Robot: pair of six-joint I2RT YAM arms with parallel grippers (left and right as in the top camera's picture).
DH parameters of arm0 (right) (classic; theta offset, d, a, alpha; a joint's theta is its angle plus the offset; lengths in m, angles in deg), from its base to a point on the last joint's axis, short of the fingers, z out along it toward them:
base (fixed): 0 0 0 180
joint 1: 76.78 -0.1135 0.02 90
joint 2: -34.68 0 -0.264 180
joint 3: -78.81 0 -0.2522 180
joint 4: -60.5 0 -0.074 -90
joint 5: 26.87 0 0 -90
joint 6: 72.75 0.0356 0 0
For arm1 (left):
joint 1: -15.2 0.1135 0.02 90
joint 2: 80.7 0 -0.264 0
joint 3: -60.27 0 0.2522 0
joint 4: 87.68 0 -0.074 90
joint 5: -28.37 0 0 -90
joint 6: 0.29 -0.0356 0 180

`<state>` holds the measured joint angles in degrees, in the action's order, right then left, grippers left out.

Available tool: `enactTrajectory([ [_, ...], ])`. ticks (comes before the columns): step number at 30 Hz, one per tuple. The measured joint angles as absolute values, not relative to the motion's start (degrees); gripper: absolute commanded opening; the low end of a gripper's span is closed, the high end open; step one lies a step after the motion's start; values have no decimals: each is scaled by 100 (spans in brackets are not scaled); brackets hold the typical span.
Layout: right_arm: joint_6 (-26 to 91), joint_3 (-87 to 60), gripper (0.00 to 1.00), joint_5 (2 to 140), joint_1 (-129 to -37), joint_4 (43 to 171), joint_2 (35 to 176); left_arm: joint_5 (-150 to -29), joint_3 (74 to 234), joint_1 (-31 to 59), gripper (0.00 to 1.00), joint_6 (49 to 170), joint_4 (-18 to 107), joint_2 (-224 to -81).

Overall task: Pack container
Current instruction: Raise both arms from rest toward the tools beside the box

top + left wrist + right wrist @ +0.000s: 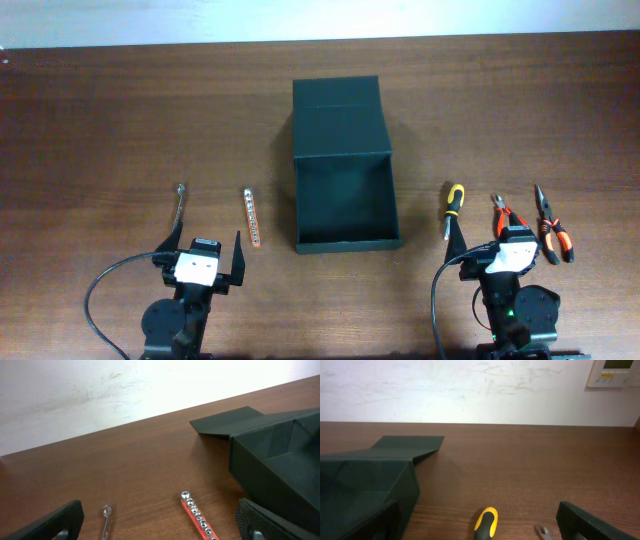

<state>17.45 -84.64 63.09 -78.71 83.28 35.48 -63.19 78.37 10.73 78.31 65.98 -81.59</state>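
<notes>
Wide-spread left hand [209, 235] and right hand [497, 236] flank the container [338, 120], both apart.

container [344, 190]: dark green, matte, rectangular box
state: open, inside is empty
lid: flap lies flat behind
place: centre of the overhead frame, on the table

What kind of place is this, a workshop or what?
Likely a lab test bench: a bare wooden table against a plain white wall, a wall control panel, and a screwdriver and pliers laid neatly beside the open container.
</notes>
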Motion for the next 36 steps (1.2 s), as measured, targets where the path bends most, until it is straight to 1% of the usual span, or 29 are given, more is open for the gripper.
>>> enactTrajectory([
  [32, 1743, -8464, 99, 6309, -7871, 8328, 3548, -6319, 7837, 1073, 99, 7831, 6600, -8159],
  [36, 1901, -8464, 99, 6311, -7871, 8328, 3548, -6321, 7837, 1073, 99, 7884, 6604, -8159],
])
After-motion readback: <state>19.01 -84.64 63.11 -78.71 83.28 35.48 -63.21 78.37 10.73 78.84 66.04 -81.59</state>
